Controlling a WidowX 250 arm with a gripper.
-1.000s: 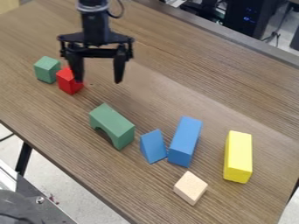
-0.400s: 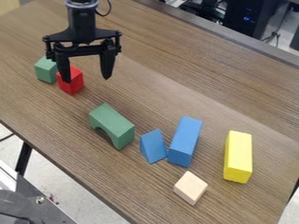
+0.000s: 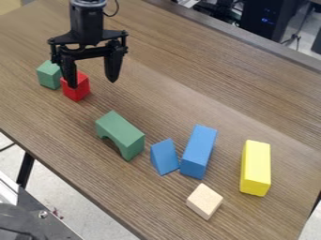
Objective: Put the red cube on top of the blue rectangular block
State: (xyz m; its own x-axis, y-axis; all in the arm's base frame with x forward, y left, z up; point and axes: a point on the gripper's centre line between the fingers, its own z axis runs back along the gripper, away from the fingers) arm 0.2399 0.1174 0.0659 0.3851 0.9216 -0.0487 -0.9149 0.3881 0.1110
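My gripper [image 3: 93, 84]: fingers spread.
Red cube [image 3: 80, 92]: partly behind the left finger, left of mid-gap; I cannot confirm contact.

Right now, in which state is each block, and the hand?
Hand: open, holding nothing
Red cube: ungrasped, partly behind the hand
Blue rectangular block: lying, nothing on top
Green arch: legs down
Yellow block: lying flat
Green cube: on table
Blue wedge: on table
Wooden block: on table
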